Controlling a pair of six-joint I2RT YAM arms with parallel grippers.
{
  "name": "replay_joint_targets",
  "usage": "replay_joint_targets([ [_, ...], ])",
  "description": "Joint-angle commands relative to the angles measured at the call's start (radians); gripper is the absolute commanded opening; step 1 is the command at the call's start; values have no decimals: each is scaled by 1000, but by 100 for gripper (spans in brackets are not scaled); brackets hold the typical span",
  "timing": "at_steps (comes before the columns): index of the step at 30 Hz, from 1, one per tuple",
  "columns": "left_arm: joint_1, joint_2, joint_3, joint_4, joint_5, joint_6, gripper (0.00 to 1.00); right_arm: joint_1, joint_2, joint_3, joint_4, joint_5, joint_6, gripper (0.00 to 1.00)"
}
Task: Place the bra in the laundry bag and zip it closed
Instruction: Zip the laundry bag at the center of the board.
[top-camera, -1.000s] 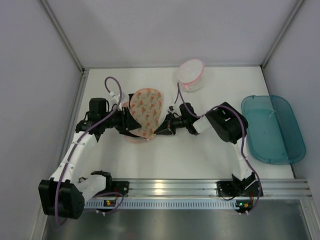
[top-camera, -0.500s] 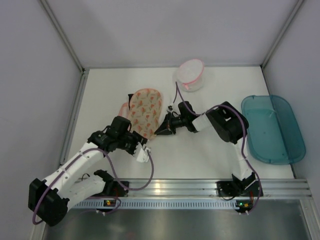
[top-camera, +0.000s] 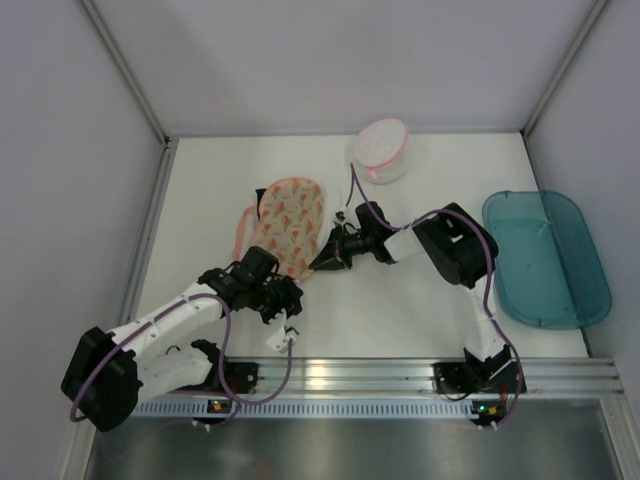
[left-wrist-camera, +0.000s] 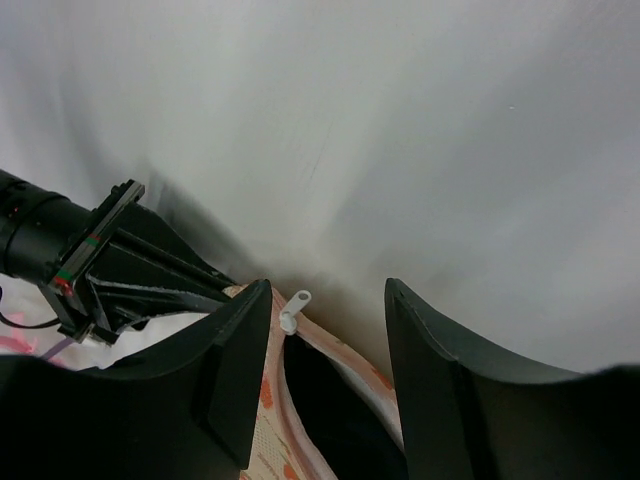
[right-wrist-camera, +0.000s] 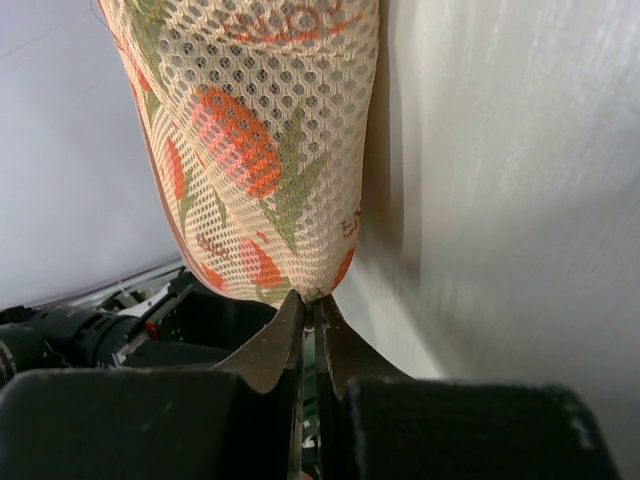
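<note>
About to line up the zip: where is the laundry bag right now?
Top view: the laundry bag sits left of table centre, its near edge pinched by the right gripper, the white pouch behind it to the right.

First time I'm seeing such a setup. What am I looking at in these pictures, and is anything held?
Two robot arms are bolted at the near edge of the table. The wide picture looks down from above; the other two come from wrist cameras, each showing its own tool. On it are a speckled mesh laundry bag, a small white pouch and a teal tub. The right tool is shut on the bag's edge. The left tool is open and empty, near the white zip pull. The bra isn't clearly visible.
</note>
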Motion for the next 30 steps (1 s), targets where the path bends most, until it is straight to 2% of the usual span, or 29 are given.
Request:
replay_joint_targets([
  [1,-42,57,-3,131,-44,177,55,12,4,9,-103,4,57,0],
  [5,-62,102,-62,305,-110,181,54,17,15,14,-99,-4,68,0],
  [12,-67,169,-119,470,-225,203,52,18,9,8,-105,-5,73,0],
  [20,-67,232,-216,757,-280,209,49,20,19,15,-113,-5,71,0],
  [22,-67,228,-227,780,-274,203,46,18,22,15,-114,-5,71,0],
  [25,-67,196,-231,778,-257,192,34,18,25,18,-114,-7,71,0],
  [26,-67,195,-234,774,-250,192,34,18,25,20,-114,-5,71,0],
  [30,-67,102,-236,677,-208,182,16,17,29,21,-114,-5,70,0],
])
